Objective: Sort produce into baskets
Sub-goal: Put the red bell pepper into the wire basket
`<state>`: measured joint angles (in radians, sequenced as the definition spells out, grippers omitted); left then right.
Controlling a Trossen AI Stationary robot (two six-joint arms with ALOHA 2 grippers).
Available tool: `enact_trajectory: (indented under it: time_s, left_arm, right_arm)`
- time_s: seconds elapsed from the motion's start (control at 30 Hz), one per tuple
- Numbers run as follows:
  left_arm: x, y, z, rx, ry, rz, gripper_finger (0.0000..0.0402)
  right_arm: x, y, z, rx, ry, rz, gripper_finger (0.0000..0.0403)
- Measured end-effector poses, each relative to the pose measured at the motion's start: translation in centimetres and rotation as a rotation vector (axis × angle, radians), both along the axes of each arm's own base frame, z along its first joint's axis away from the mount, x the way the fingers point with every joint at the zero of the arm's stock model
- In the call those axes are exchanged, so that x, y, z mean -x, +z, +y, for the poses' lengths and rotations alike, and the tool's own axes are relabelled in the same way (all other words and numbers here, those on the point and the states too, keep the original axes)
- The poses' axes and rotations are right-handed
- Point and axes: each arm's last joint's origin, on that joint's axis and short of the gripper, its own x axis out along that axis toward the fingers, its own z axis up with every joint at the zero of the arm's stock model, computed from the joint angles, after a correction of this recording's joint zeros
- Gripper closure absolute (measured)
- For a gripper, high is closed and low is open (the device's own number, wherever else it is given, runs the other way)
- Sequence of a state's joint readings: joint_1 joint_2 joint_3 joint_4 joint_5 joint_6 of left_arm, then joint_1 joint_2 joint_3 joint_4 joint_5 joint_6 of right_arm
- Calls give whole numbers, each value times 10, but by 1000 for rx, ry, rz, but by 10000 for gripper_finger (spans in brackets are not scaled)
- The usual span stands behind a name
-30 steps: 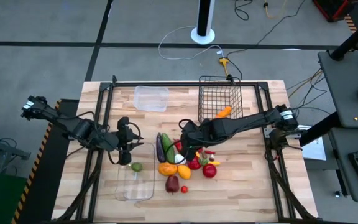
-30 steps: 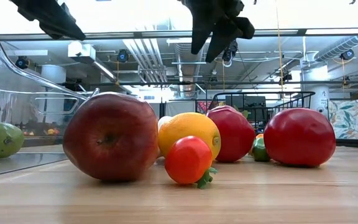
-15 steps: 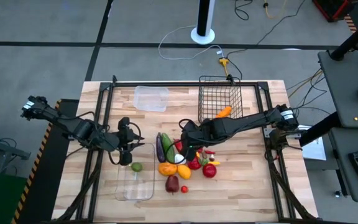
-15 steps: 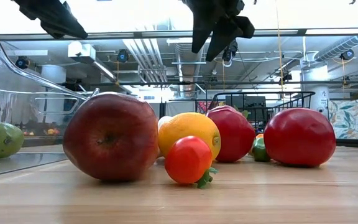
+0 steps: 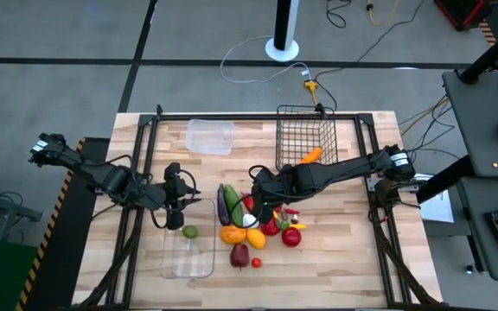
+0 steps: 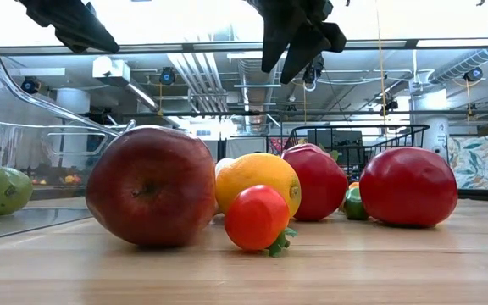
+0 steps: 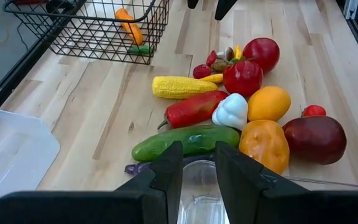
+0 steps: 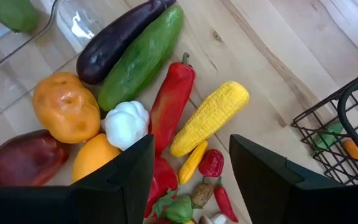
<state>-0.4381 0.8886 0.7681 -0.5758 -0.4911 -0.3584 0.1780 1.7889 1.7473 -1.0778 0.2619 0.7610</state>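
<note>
Right hand over produce pile; carrot in wire basket.

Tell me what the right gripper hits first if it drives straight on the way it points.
Probably the yellow corn cob: the right gripper, jaws open and empty, hangs above the produce pile with the cob between its fingers in its wrist view. Depth is unclear, so the long red pepper beside it is possible.

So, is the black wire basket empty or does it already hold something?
Not empty. The black wire basket holds an orange carrot; the left wrist view shows it lying inside on the mesh floor.
</note>
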Motion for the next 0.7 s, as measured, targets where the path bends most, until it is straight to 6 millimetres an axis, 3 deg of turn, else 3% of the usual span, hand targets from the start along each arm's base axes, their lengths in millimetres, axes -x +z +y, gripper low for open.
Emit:
enact_trajectory:
  time_s: [0.57, 0.7]
  left_arm:
    - [0, 1, 0, 3, 0, -7, 323]
    - [-1, 1, 0, 7, 0, -17, 323]
  right_arm:
    - [0, 0, 0, 7, 16, 3, 204]
    - [7, 5, -9, -4, 51, 68, 204]
